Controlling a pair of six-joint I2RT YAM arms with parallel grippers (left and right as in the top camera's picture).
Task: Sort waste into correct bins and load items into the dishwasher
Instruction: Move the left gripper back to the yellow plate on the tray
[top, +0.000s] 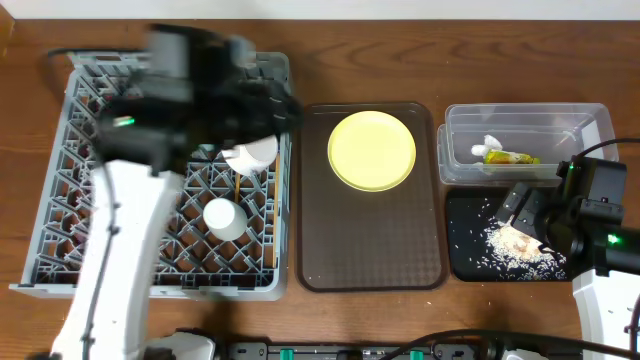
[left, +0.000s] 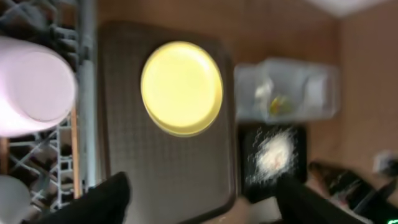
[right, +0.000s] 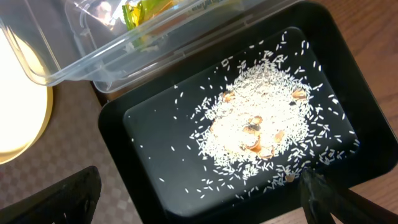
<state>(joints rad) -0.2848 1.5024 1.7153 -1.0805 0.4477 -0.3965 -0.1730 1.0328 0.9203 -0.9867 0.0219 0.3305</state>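
The grey dish rack (top: 60, 230) holds a white bowl (top: 252, 155), a small white cup (top: 223, 218) and a thin wooden chopstick (top: 237, 186). My left gripper (left: 199, 208) is open and empty, blurred above the rack's right side (top: 275, 110). The yellow plate (top: 372, 150) lies on the brown tray (top: 370, 250). The clear tub (top: 590, 125) holds the yellow-green wrapper (top: 510, 157) and the white scrap (top: 490, 143). The black tray (top: 465, 265) holds rice crumbs (right: 255, 124). My right gripper (right: 199, 205) is open and empty above that tray. The light blue bowl is hidden.
The brown tray sits between the rack and the two bins. The clear tub (right: 81, 62) overlaps the far edge of the black tray (right: 155, 124). The wooden table shows along the front edge.
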